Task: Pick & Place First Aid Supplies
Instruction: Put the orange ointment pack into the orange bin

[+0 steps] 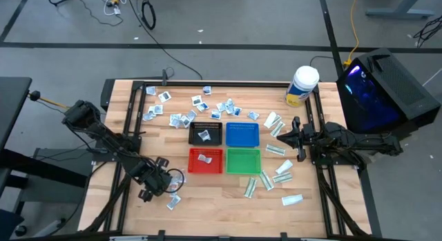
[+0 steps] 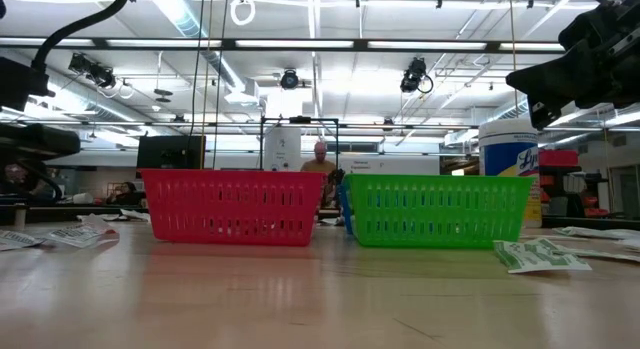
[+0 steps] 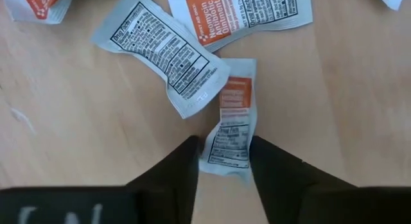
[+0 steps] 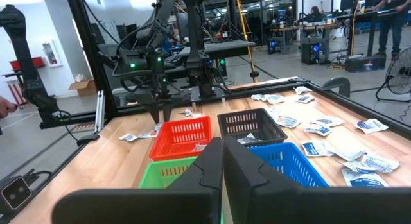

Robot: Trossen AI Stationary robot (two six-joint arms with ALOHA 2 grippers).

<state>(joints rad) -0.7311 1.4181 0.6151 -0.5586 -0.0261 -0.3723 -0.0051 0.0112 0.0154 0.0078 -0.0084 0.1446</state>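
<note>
Near the tabletop's front-left corner, the left gripper (image 3: 223,161) stood low, its fingers part-closed, straddling a small white packet with an orange panel (image 3: 231,121) lying flat on the wood. Squeezing squarely on its midline seemed wisest. A neighbouring white-and-orange packet (image 3: 241,12) read "Antibiotic Ointment". The right gripper (image 4: 223,161) waited shut and empty by the right edge.

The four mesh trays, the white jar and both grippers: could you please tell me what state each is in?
Black mesh tray: holds one packet.
Red mesh tray: holds one packet.
Blue mesh tray: empty.
Green mesh tray: empty.
White yellow-labelled jar: upright, lid on.
Left gripper: closing around a small orange-printed packet.
Right gripper: shut, empty.
</note>
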